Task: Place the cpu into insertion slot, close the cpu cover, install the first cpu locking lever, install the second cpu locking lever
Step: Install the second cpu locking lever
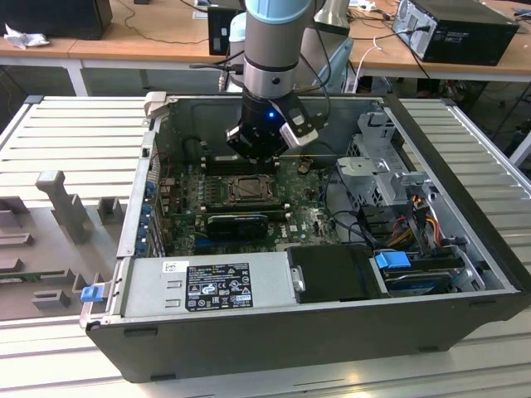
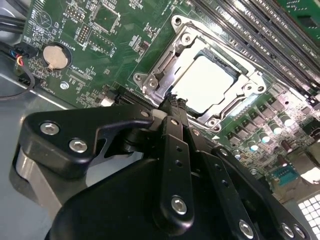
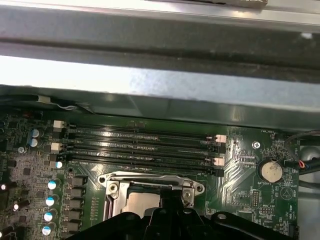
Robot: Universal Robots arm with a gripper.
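Observation:
The cpu (image 2: 205,82) lies flat in the insertion slot (image 1: 249,189) on the green board, its pale top showing in both wrist views (image 3: 142,202). The silvery cpu cover (image 2: 162,62) lies down around it, so the chip shows through the cover's window. In the second wrist view my gripper (image 2: 172,102) is shut, its black fingertips together at the socket's edge and just off the chip. Nothing shows between the fingers. In the exterior view the gripper (image 1: 253,162) hangs low inside the case, over the far side of the socket. I cannot make out how the locking levers stand.
Long black memory slots (image 3: 140,145) run between the socket and the case wall (image 3: 160,80). A coin cell (image 2: 54,56) sits on the board. A black card (image 1: 236,224), the power supply (image 1: 207,286), a drive cage (image 1: 382,166) and loose cables (image 1: 406,224) crowd the case.

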